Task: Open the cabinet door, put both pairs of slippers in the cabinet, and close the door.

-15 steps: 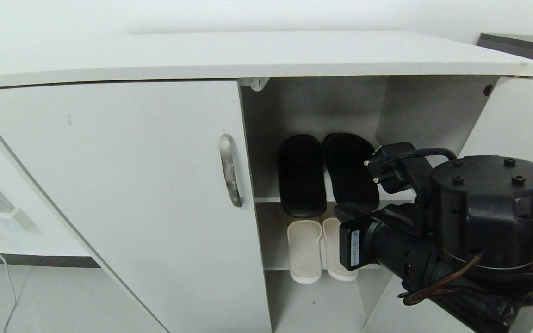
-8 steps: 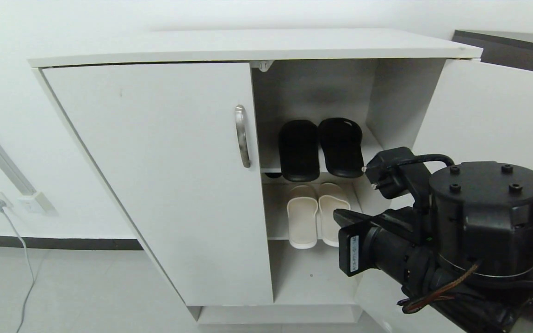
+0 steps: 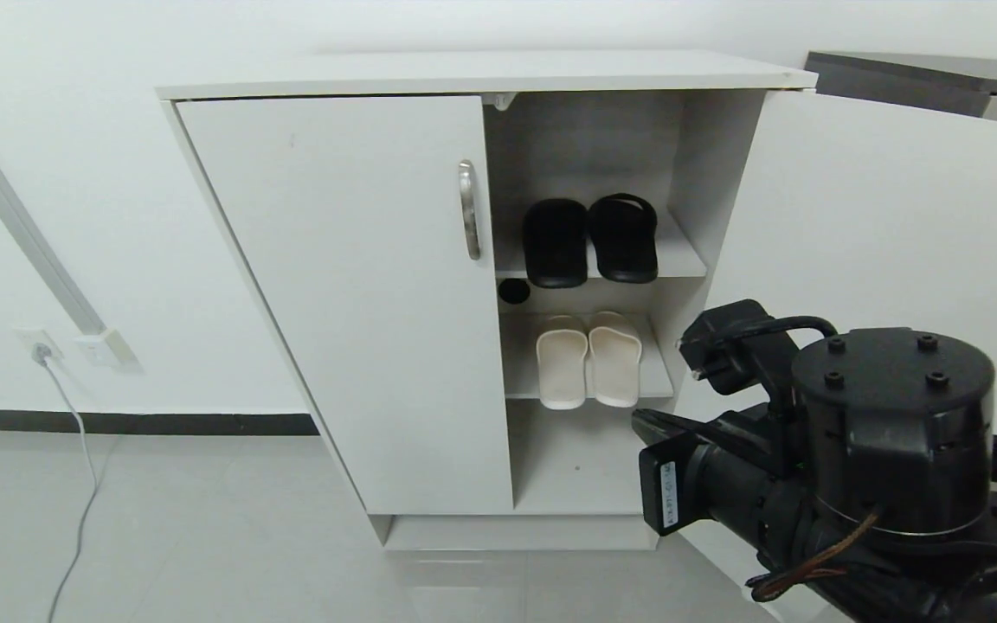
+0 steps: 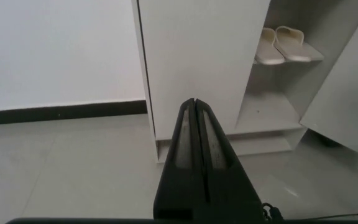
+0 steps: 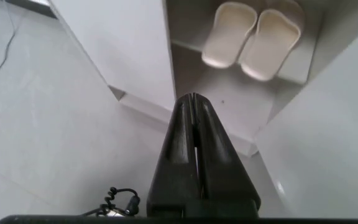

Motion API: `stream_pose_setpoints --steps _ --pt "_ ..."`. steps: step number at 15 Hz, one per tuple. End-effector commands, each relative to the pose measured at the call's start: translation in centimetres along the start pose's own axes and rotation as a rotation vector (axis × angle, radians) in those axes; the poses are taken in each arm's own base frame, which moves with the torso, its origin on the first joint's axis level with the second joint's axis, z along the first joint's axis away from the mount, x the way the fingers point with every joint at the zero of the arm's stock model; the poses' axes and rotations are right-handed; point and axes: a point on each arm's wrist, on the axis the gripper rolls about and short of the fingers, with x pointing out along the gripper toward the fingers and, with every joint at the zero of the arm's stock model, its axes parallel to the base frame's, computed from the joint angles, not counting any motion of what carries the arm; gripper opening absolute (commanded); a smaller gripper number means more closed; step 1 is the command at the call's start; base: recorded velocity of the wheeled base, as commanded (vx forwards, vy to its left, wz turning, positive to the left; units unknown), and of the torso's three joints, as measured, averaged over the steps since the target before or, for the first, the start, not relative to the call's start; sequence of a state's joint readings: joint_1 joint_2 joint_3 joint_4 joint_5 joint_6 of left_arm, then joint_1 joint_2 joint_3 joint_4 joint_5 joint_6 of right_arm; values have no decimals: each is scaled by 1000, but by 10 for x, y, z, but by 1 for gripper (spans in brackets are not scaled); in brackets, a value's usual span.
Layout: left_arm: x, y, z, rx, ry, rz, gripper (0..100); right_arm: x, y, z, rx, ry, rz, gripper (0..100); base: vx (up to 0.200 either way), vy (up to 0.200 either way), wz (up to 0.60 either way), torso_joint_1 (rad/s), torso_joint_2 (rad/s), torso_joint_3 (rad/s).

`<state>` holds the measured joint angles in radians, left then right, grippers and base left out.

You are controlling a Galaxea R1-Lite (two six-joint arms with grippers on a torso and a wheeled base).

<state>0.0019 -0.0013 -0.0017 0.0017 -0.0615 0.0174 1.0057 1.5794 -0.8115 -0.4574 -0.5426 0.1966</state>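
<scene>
The white cabinet [image 3: 481, 71] has its left door [image 3: 360, 285] closed and its right door [image 3: 879, 225] swung wide open. A pair of black slippers [image 3: 589, 238] lies on the upper shelf. A pair of white slippers [image 3: 589, 359] lies on the shelf below, also visible as white slippers [image 4: 288, 45] and white slippers [image 5: 253, 37]. My left gripper [image 4: 193, 102] is shut and holds nothing, low over the floor in front of the closed door. My right gripper [image 5: 193, 98] is shut and holds nothing, in front of the open compartment, near the open door [image 5: 328, 155].
A metal handle [image 3: 468, 210] runs down the closed door's right edge. A wall socket [image 3: 40, 350] with a cable [image 3: 74, 484] trailing to the floor is at the left. Grey tiled floor [image 3: 204, 536] lies open in front of the cabinet. A dark desk edge [image 3: 923, 73] shows behind the open door.
The whole head view has shifted: the camera has backed away, so the cabinet looks smaller and its base and the floor now show. Slippers and doors stay as they were.
</scene>
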Motion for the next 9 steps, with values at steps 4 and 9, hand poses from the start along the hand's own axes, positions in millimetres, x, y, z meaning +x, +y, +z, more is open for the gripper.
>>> stream_pose_setpoints --steps 4,9 --pt "0 0 0 -1 1 0 0 3 0 -5 -15 15 -7 0 -100 0 0 1 1 2" --pt "0 0 0 -1 1 0 0 3 -1 -5 -17 14 -10 0 0 0 0 0 0 0"
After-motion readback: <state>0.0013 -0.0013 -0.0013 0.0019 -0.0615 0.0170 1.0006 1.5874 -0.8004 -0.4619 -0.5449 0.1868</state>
